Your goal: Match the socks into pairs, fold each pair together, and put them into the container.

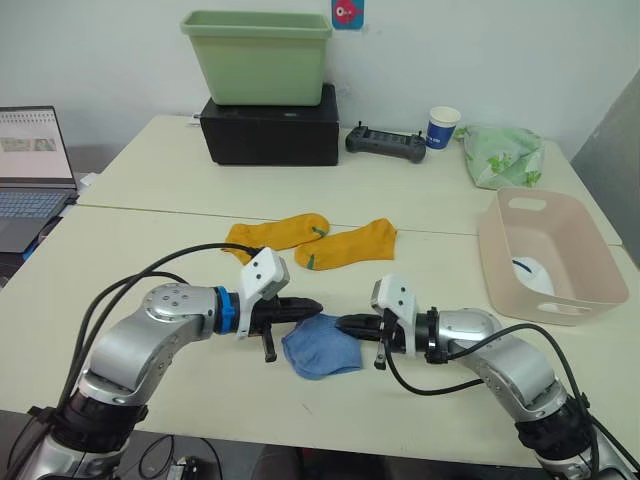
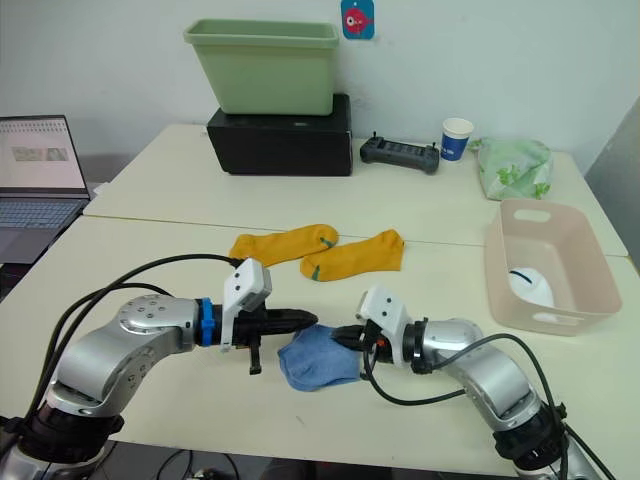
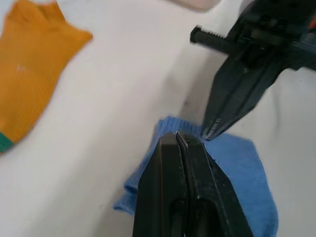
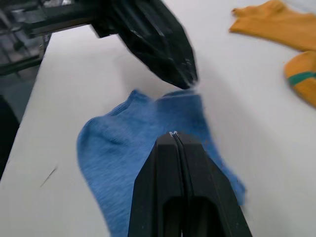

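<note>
Blue sock (image 1: 322,347) between (closed) fingers (image 3: 183,163)

Bare tabletop (image 1: 150,260) lies open to the left of the two mustard socks (image 1: 312,240), and a clear strip runs between these socks and the pink container (image 1: 545,255). At the near edge, the left gripper (image 1: 318,306) and right gripper (image 1: 342,322), both closed, crowd the blue sock (image 1: 320,348). The far edge is blocked by a black box (image 1: 270,128), green tub (image 1: 256,55), controller (image 1: 384,142), cup (image 1: 442,127) and cloth bundle (image 1: 503,155).
</note>
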You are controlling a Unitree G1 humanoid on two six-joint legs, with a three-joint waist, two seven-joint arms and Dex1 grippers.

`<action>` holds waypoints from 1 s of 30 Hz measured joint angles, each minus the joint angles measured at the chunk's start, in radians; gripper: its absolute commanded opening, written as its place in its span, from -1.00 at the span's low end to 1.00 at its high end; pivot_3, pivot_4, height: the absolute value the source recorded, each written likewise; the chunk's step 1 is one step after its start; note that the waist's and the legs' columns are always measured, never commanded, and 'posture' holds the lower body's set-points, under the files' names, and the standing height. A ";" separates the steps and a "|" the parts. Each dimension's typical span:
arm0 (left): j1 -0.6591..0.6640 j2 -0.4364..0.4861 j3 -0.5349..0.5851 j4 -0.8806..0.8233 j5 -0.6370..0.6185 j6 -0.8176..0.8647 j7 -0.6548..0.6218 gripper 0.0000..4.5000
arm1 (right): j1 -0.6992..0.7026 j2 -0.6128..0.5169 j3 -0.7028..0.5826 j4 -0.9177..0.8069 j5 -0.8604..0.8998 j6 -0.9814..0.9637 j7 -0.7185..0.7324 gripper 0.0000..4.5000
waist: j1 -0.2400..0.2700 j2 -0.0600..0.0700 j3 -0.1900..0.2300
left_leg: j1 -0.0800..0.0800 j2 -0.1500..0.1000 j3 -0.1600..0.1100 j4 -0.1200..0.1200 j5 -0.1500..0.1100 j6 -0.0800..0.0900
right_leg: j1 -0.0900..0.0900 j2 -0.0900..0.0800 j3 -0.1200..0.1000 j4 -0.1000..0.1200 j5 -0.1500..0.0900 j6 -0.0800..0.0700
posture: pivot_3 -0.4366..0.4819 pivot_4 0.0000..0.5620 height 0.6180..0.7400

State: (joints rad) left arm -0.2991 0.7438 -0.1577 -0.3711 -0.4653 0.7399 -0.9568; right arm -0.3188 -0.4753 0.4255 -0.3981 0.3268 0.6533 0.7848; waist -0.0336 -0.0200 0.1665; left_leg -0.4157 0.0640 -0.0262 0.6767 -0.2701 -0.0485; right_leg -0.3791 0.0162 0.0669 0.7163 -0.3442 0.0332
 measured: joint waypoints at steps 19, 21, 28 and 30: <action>0.057 -0.001 -0.028 0.079 0.088 -0.141 -0.017 -1.00 | 0.155 -0.112 -0.055 -0.089 -0.014 0.016 0.014 -0.98 | 0.001 -0.001 0.000 | 0.003 0.000 0.000 0.000 0.000 0.000 | 0.004 0.000 0.000 0.000 0.000 0.000 | -0.05 -0.47 0.28; 0.059 0.032 -0.007 0.035 0.069 -0.141 -0.045 -1.00 | 0.157 -0.111 -0.100 -0.135 0.015 0.051 -0.006 -0.98 | 0.002 0.000 0.001 | 0.003 0.000 0.000 0.000 0.000 0.000 | 0.004 -0.001 0.000 -0.001 0.000 0.000 | -0.05 -0.47 0.28; 0.124 0.091 -0.042 0.058 0.136 -0.225 -0.105 -1.00 | 0.147 -0.051 -0.253 -0.216 0.161 0.309 -0.116 -0.91 | 0.002 0.000 0.001 | 0.003 0.000 0.001 0.000 0.000 0.000 | 0.005 -0.001 0.001 -0.001 0.000 0.000 | -0.05 -0.47 0.28; 0.128 0.080 -0.059 0.104 0.164 -0.283 -0.106 -1.00 | 0.096 -0.008 -0.297 -0.199 0.235 0.440 -0.141 -0.72 | 0.002 0.000 0.001 | 0.004 0.000 0.001 0.000 0.000 0.000 | 0.005 -0.001 0.000 -0.001 0.000 0.000 | -0.05 -0.47 0.28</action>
State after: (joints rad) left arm -0.1713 0.8239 -0.2164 -0.2672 -0.3013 0.4571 -1.0629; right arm -0.2225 -0.4831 0.1289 -0.5973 0.5622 1.0930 0.6442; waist -0.0314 -0.0201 0.1672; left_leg -0.4119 0.0639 -0.0254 0.6765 -0.2701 -0.0486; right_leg -0.3740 0.0154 0.0672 0.7152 -0.3442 0.0331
